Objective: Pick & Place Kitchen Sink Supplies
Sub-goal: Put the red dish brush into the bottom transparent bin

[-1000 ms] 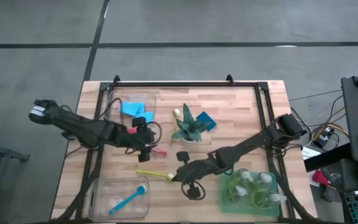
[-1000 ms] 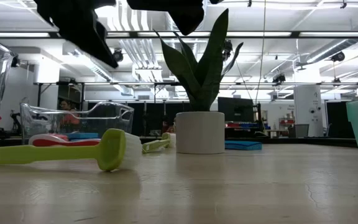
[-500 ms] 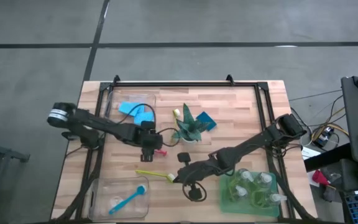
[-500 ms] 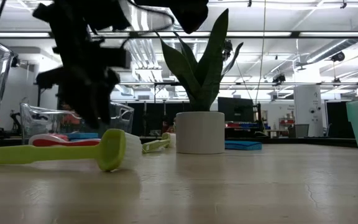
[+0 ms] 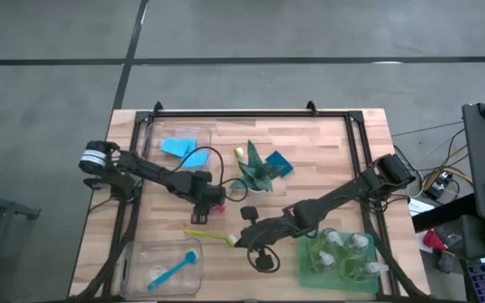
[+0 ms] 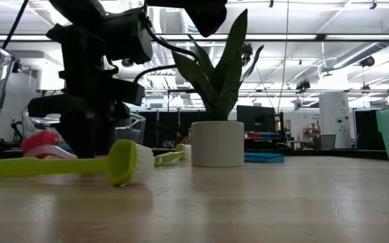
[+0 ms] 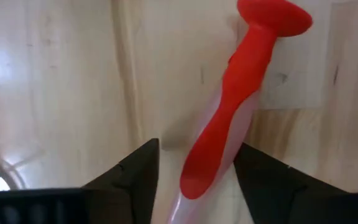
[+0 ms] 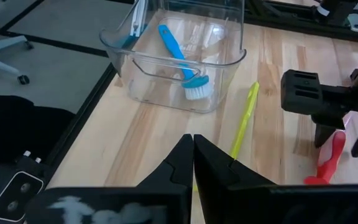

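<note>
A red brush [image 7: 229,118] lies on the wooden table left of the potted plant [image 5: 255,172]. My left gripper [image 5: 209,200] points down over it, its open fingers standing either side of the handle. In the low view the brush's head end [image 6: 40,142] sits raised. A yellow-green brush [image 5: 207,236] lies flat nearer the front edge. My right gripper [image 8: 193,158] hovers shut above that brush's head end, holding nothing. A blue brush [image 8: 179,59] lies in a clear bin [image 5: 133,261]. Pump bottles stand in the green tray [image 5: 306,265]. My left gripper comes from above, with its fingers [image 7: 135,180] set across the red brush's handle [image 7: 197,174] near its narrow end. A gap shows on one side, and the other finger stands right against the handle. Whether it touches, I cannot tell.
A second clear bin [image 5: 154,139] at the far left holds blue sponges [image 5: 179,147]. Another blue sponge [image 5: 280,162] lies right of the plant, and a yellow-green brush head [image 5: 239,154] lies beside its pot. A black frame runs along the table's edges.
My left gripper has come down, tipping from a slant to point almost straight down, and now straddles the red brush. The red brush lay flat before. In the low view its head end now stands tipped up.
</note>
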